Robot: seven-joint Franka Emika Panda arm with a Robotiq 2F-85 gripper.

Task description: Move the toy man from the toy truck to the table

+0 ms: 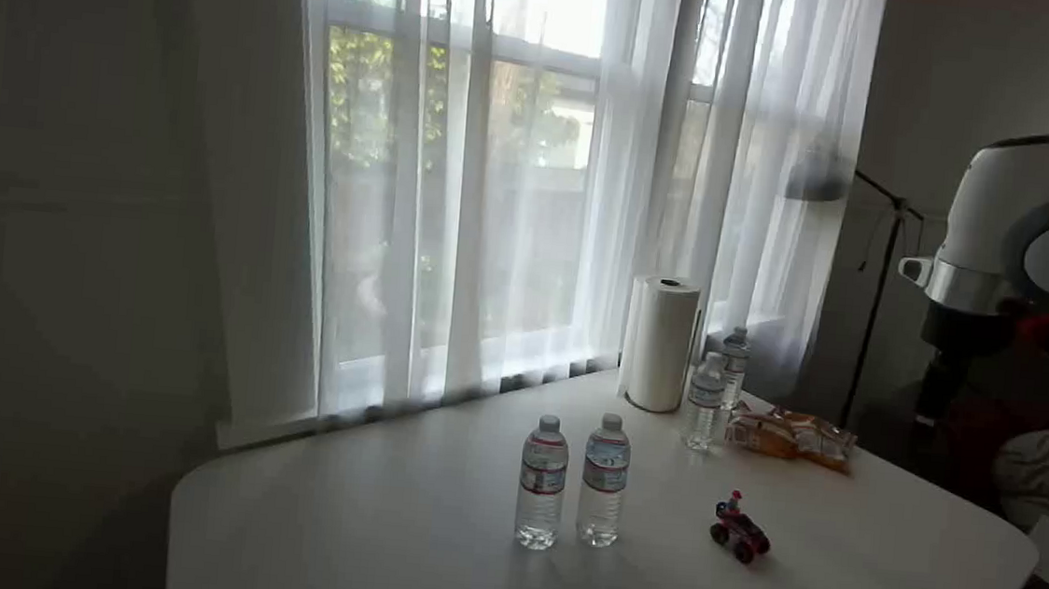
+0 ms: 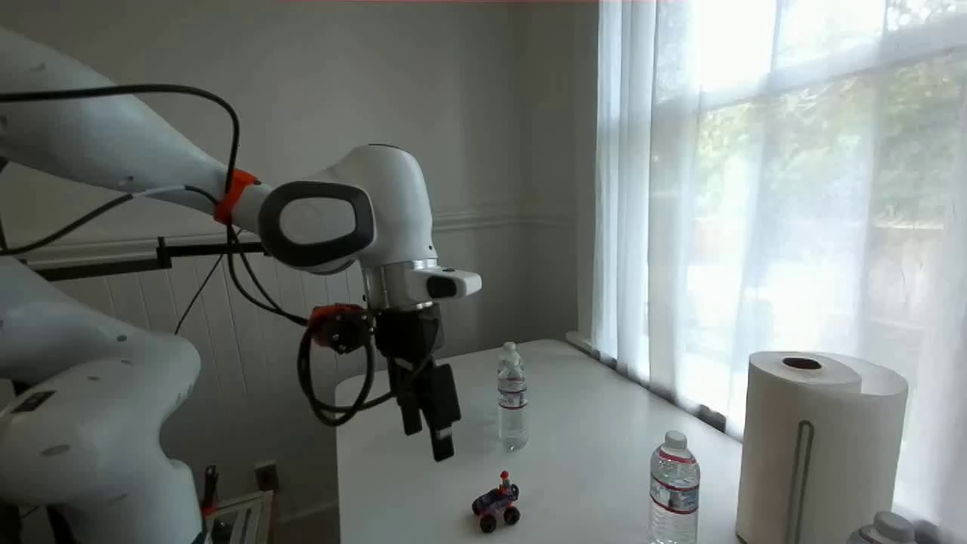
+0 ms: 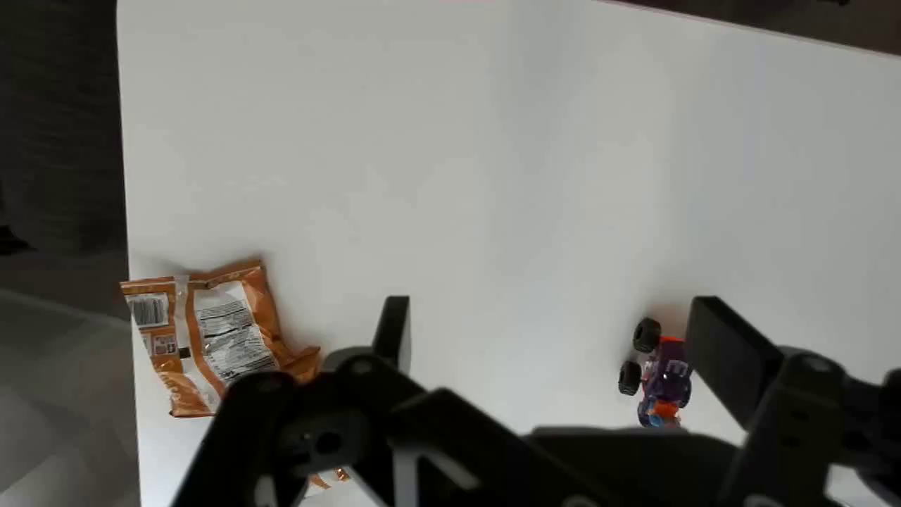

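Toy man [image 1: 734, 504] rides toy truck [image 1: 742, 535] on the table [image 1: 357, 525], gripper [image 2: 427, 440] hanging apart

From the left in an exterior view, a clear water bottle [image 1: 539, 513] stands just beside a second bottle [image 1: 600, 516]. Each wears a blue-and-white label [image 1: 605, 469] edged in red, its lettering too small to read. Next comes a plain white paper towel roll [image 1: 661, 343], then a near bottle [image 1: 705, 400] and a far bottle [image 1: 735, 367], both upright and labelled alike.

Right of these, the toy truck sits upright on the table, tiny and dark red; the wrist view shows it purple with orange-red trim, chunky black tyres [image 3: 647, 335] and a pale mark [image 3: 678, 367] like an E or an M, which I cannot tell. The toy man is upright at one end of it, red at the head, his face too small to make out.

Farther right lie two orange packets [image 1: 761, 435], close together. In the wrist view, one carries a barcode [image 3: 149, 310] and a white panel [image 3: 232, 329] of fine dark print, unreadable.

At far right is the gripper; the wrist view shows its jaws spread wide, released, with table between them.
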